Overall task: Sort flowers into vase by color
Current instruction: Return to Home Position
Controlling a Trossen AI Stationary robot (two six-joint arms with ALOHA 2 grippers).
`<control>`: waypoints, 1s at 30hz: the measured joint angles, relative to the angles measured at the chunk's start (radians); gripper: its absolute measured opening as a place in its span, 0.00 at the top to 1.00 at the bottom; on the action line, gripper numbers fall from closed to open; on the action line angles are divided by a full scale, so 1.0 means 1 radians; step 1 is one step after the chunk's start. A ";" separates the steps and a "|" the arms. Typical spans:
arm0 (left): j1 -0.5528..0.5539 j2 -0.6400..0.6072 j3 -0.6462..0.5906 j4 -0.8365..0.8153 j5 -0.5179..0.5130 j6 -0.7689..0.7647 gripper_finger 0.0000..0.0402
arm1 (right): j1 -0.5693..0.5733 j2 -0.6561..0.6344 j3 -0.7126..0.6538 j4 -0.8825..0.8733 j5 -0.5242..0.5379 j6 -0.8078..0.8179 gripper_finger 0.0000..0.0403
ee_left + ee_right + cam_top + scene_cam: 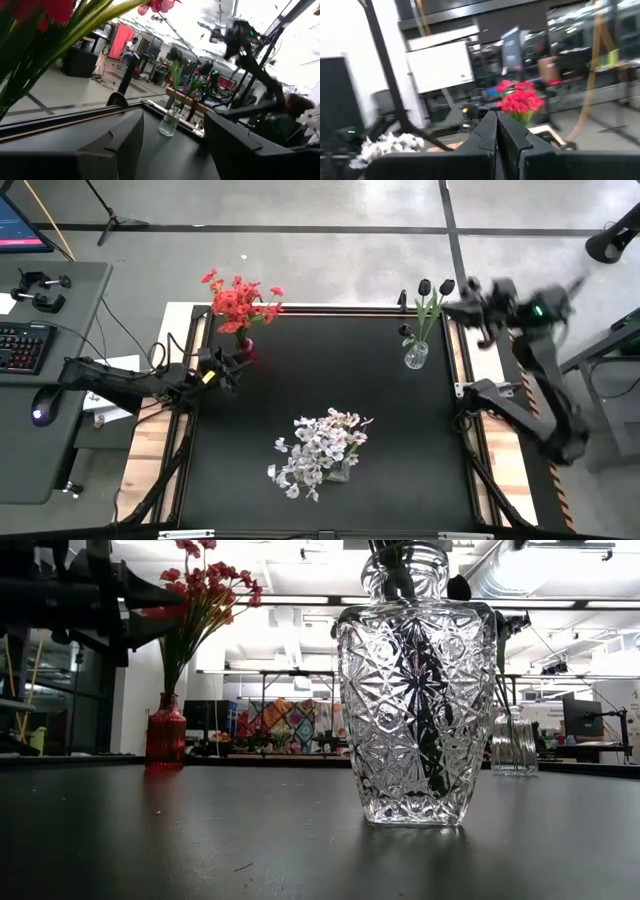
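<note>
- Close before us a big cut-glass vase [415, 710] stands upright on the black table [200, 840]. Its mouth is cut off by the top edge, and we see dark green stems [425, 710] running down inside it.
- Farther back on the left, a slim red vase [166, 732] holds red flowers [205, 585] on green stalks that fan upward.
- The dark left arm [75, 595] reaches in at the upper left, its tip just beside those blossoms. We cannot tell whether it touches them.
- On the right, behind the big vase, we see a small clear vase [513, 743] with thin stalks rising from it.
- Beyond the table we make out a room with ceiling lights, screens and a colourful hanging [290, 720].
</note>
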 joint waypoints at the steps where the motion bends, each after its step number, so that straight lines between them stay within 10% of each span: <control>1: 0.000 0.000 0.000 -0.003 0.000 0.000 0.52 | 0.019 0.066 0.016 0.062 -0.018 0.028 1.00; 16: 0.000 0.000 0.000 -0.015 0.000 0.000 0.52 | 0.889 0.478 0.081 0.116 0.280 -0.182 1.00; 23: 0.000 0.000 0.000 -0.014 0.001 0.000 0.52 | 1.135 0.337 0.057 -0.093 0.585 -0.256 1.00; 30: 0.000 0.000 0.000 -0.015 0.001 0.000 0.52 | 1.334 0.124 -0.303 0.308 0.923 -0.179 1.00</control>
